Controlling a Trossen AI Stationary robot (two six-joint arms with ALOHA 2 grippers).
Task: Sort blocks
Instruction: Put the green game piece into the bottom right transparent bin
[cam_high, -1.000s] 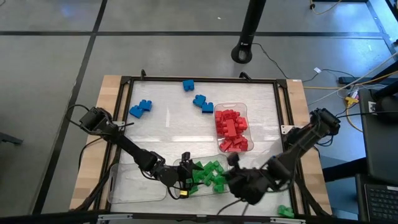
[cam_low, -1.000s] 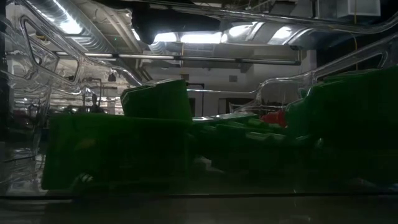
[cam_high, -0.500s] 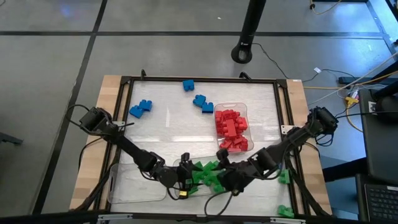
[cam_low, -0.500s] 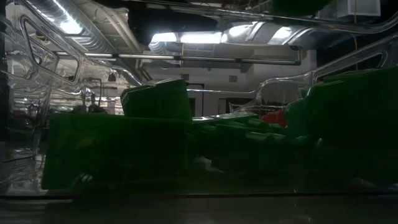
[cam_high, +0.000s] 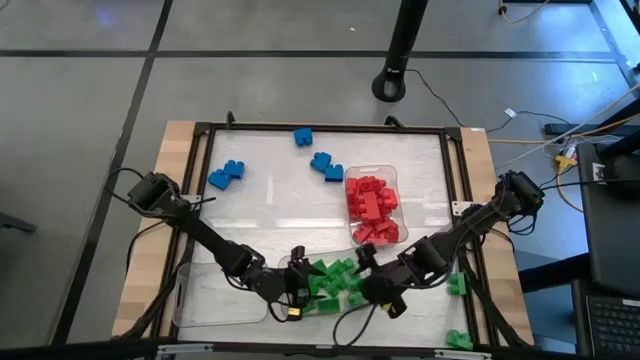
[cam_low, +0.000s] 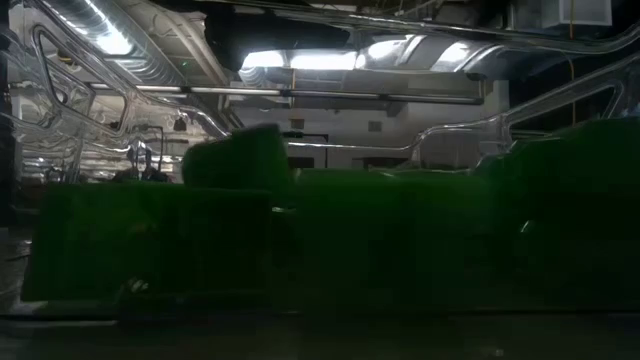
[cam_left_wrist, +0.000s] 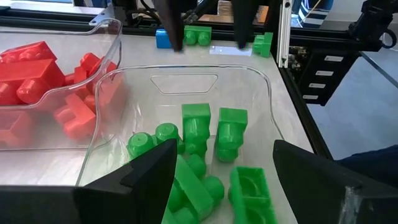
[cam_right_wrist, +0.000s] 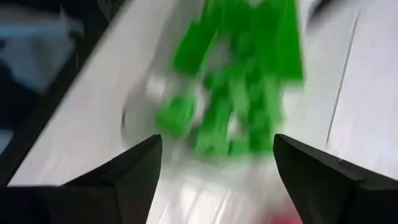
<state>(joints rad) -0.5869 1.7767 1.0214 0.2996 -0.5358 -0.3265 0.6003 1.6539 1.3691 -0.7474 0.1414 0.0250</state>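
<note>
- High view shows the right gripper (cam_high: 375, 285) above the green blocks (cam_high: 335, 280) in the clear tray (cam_high: 215, 300) at the near edge of the worktop (cam_high: 270, 200). In the right wrist view its two fingers stand wide apart with nothing between them, and the green pile lies just below, so I judge a block is being released here.
- Left gripper (cam_high: 297, 290) rests at the same tray from the other side, its fingers partly spread and empty in the left wrist view; it probably steadies or waits at the tray.
- Red blocks (cam_high: 372, 205) fill a second clear tray (cam_high: 392, 175) just beyond the green ones. The colours are kept apart, one tray for each.
- Blue blocks (cam_high: 226, 174) lie loose on the worktop, some near the far left corner and some (cam_high: 322, 163) beside the red tray. Two green blocks (cam_high: 457, 284) are outside the tray, near the right frame rail (cam_high: 470, 200).
- Both grippers are close together over the green tray, so room there is tight. The middle of the worktop has more free space to pass toward the blue blocks.
</note>
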